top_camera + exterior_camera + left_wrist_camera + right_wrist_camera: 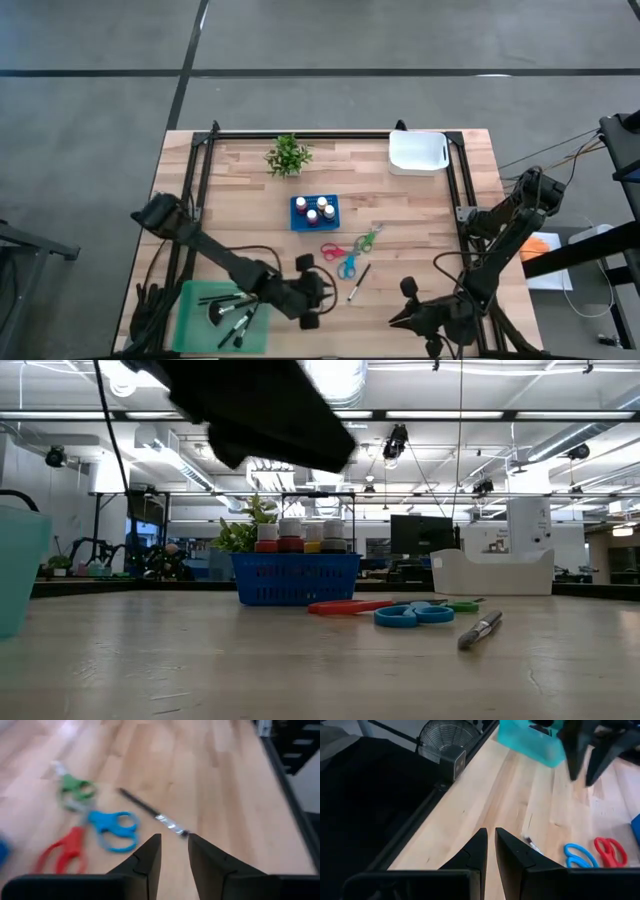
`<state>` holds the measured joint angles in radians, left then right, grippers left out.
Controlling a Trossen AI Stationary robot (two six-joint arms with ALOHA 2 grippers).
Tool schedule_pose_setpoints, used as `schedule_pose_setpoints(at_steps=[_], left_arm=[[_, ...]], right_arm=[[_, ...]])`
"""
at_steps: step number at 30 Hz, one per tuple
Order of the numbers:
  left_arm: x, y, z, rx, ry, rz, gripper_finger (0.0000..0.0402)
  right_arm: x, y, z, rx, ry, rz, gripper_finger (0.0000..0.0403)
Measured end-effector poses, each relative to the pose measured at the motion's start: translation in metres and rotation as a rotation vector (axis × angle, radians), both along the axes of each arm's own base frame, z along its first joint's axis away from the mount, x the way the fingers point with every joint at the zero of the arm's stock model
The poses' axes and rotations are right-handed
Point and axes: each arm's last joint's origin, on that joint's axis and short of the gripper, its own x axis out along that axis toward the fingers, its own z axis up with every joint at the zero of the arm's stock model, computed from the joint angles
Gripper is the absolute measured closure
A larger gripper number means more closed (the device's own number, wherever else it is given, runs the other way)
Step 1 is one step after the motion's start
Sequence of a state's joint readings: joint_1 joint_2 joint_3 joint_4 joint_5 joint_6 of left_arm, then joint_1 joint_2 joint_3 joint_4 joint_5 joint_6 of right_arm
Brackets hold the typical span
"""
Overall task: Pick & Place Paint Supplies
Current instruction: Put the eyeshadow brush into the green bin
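A blue basket point(315, 212) holds several paint bottles with white caps point(300, 536). Red scissors point(333, 250), blue scissors point(347, 266) and green scissors point(367, 240) lie flat on the wood. Beside them lies a dark-handled brush point(358, 283), which also shows in the left wrist view point(155, 815). More brushes lie in the green tray point(222, 316) at the near left. My left gripper point(175, 842) hovers open and empty, just left of the brush. My right gripper point(490, 837) waits shut by the near right edge, touching nothing.
A white bin point(417, 152) stands at the far right corner and a small potted plant point(288, 155) at the far middle. A black frame rail point(462, 190) runs along the table's right side. Bare wood lies between the scissors and the near edge.
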<state>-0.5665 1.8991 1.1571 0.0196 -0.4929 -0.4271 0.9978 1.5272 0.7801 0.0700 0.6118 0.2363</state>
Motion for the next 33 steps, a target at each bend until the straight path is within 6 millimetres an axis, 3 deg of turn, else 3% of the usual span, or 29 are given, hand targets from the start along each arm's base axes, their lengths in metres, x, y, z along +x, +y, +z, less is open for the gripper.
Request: schedule_pose_setpoints(at_steps=[6,12,22,33], left_arm=[[0.035,-0.005,-0.029,-0.065,0.057,-0.055,0.0297],[0.063,-0.009,-0.034,-0.093,0.058,0.024,0.0297],[0.078,-0.015,-0.055,-0.138,0.173,0.119,0.0297],[0.080,-0.016,-0.058,-0.178,0.169,0.143,0.0297]], right_arm=[[-0.005,0.004,0.002,-0.016,-0.038,-0.003,0.0369],[-0.009,0.006,0.002,-0.015,-0.050,-0.007,0.0369],[-0.010,0.007,0.002,-0.018,-0.054,-0.005,0.0369],[-0.008,0.010,-0.007,-0.042,-0.048,-0.001,0.0369]])
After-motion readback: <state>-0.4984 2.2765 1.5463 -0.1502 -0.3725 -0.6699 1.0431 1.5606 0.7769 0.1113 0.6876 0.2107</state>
